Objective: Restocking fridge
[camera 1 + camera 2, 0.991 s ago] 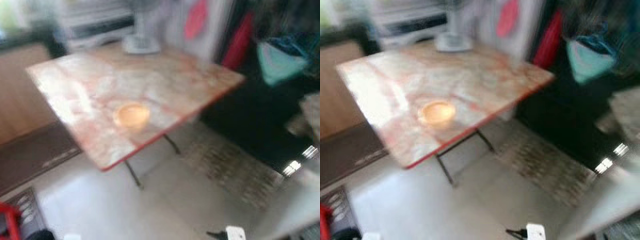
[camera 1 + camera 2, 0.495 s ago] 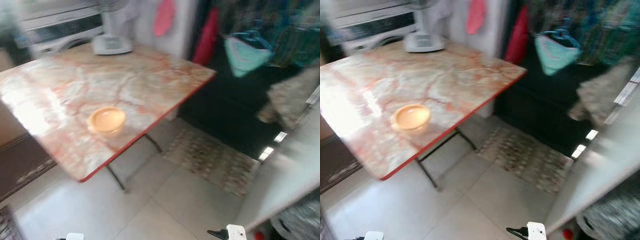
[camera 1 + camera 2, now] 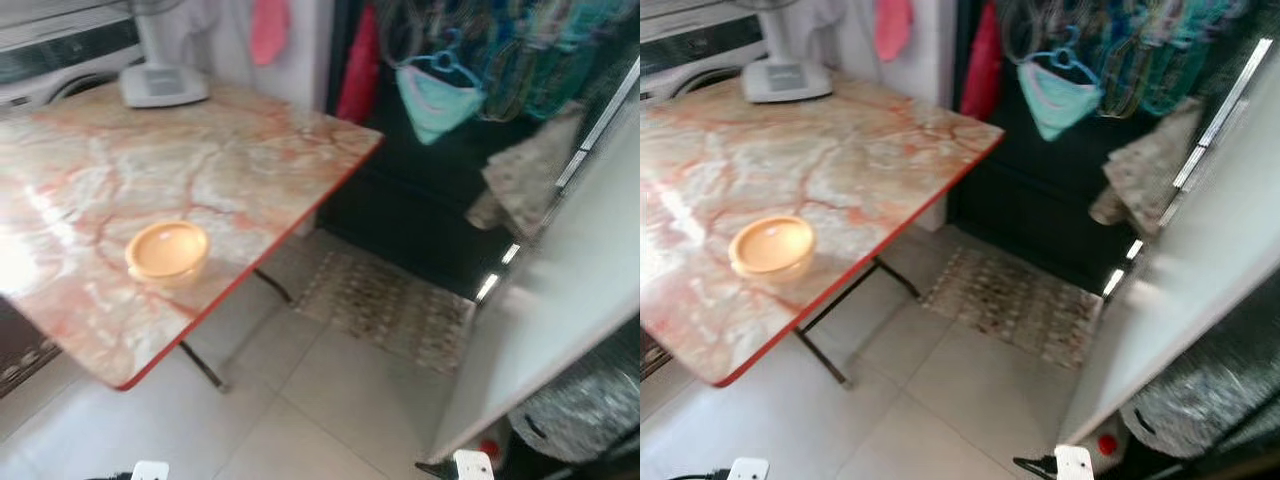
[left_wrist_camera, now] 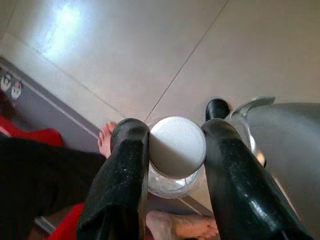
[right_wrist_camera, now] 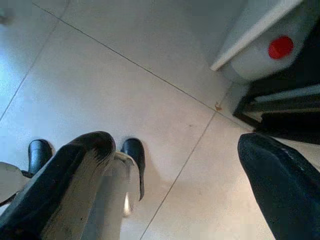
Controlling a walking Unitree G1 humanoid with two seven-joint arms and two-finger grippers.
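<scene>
Left wrist view is showing you the left gripper (image 4: 175,150) clamping a clear jar (image 4: 176,176) by its white ribbed lid (image 4: 177,146) above the floor tiles (image 4: 150,50), the glass body lying mostly hidden behind the lid, while the right gripper (image 5: 185,165) is hanging spread apart, holding nothing.

White-capped clear jar (image 4: 177,150) clamped in left gripper (image 4: 172,150).
</scene>
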